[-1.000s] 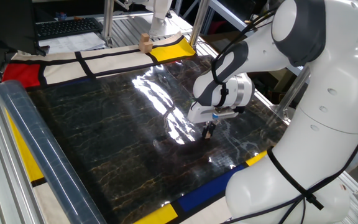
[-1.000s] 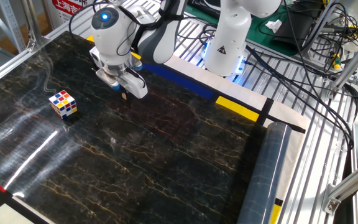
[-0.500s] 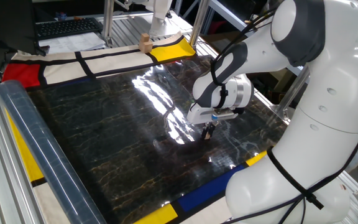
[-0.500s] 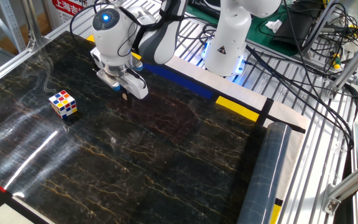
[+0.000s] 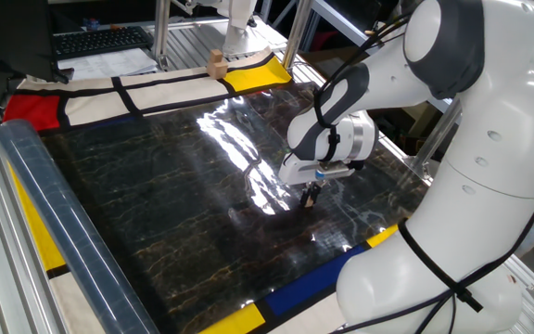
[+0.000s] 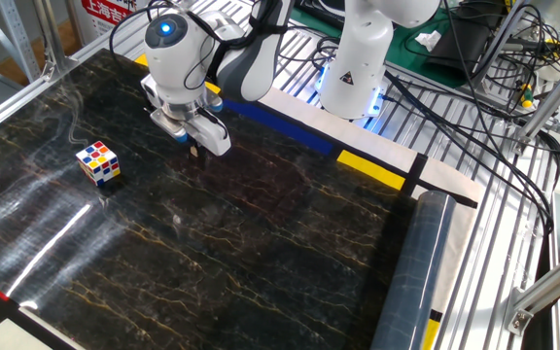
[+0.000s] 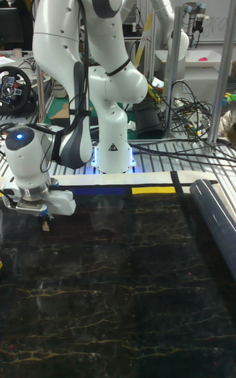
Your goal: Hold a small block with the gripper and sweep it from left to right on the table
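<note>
While fingers [image 6: 194,149] sit low | puzzle cube [image 6: 98,162] nearby, apart

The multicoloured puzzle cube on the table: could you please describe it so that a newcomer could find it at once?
Start from the glossy black marble-patterned table and find the white arm's end effector lowered near one edge. The multicoloured puzzle cube sits alone on the dark surface to one side of it, untouched. Its white, red, blue and yellow squares set it apart from everything else on the black surface.
</note>
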Robot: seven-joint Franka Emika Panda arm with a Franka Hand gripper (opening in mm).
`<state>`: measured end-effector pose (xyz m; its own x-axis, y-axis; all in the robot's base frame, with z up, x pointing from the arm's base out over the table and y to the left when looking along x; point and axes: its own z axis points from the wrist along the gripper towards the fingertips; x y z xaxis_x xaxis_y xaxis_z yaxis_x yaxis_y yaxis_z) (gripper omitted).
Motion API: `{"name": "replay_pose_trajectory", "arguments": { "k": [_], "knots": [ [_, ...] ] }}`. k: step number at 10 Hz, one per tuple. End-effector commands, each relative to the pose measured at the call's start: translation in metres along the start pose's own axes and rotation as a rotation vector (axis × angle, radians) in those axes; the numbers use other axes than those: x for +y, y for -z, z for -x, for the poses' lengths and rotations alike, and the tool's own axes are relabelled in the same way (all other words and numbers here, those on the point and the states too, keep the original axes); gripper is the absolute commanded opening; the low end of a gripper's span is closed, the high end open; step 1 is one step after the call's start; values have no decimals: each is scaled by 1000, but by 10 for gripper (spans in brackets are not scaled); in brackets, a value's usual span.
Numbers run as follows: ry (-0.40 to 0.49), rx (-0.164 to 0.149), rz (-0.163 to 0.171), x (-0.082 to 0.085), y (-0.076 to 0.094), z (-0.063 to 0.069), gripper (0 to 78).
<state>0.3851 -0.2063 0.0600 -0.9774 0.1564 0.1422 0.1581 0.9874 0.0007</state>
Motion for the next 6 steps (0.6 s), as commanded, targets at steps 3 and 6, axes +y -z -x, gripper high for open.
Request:
{"name": "replay_pose_trajectory", "arguments": {
  "k": [3, 6],
  "knots": [
    [68, -10, -7, -1, -3, -1, 11],
    [66, -8, -6, 2, -3, -1, 11]
  ]
}}
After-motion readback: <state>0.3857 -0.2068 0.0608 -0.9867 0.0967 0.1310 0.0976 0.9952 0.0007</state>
